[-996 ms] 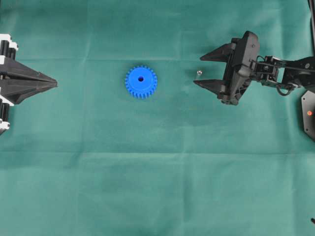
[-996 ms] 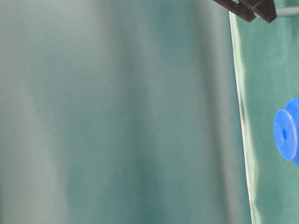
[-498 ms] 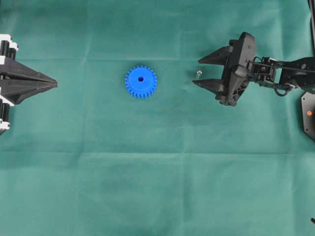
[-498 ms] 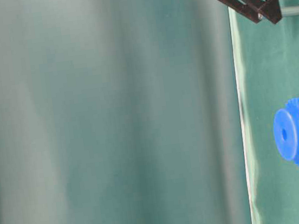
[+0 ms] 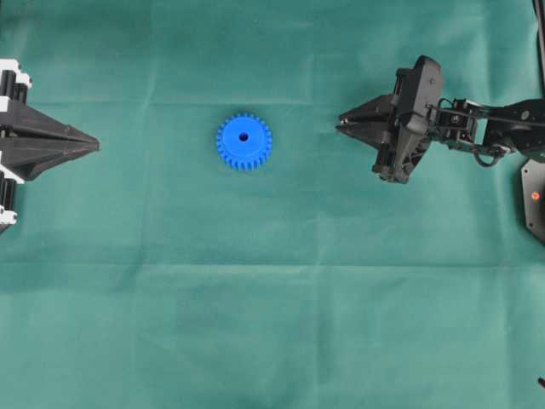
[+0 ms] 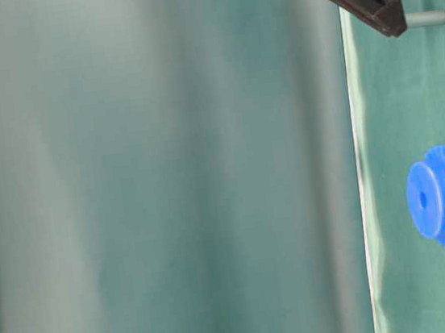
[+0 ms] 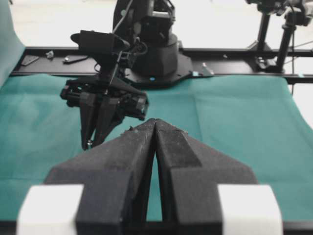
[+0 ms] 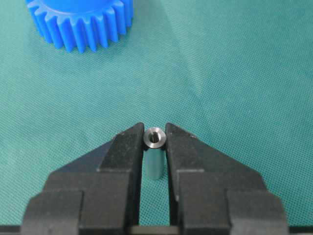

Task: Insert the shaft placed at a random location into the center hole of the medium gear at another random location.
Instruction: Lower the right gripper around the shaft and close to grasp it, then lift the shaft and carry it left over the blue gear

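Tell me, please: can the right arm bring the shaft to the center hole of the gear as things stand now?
Probably yes. The right gripper is shut on the upright shaft, and only bare green cloth lies between it and the blue gear. Its center hole faces up, uncovered.

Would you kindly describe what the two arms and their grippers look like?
Both are matte black. The left gripper has long wedge-shaped fingers mounted on white blocks. The right gripper has matching triangular fingers, a boxy black wrist housing and thin black cables looping along the arm.
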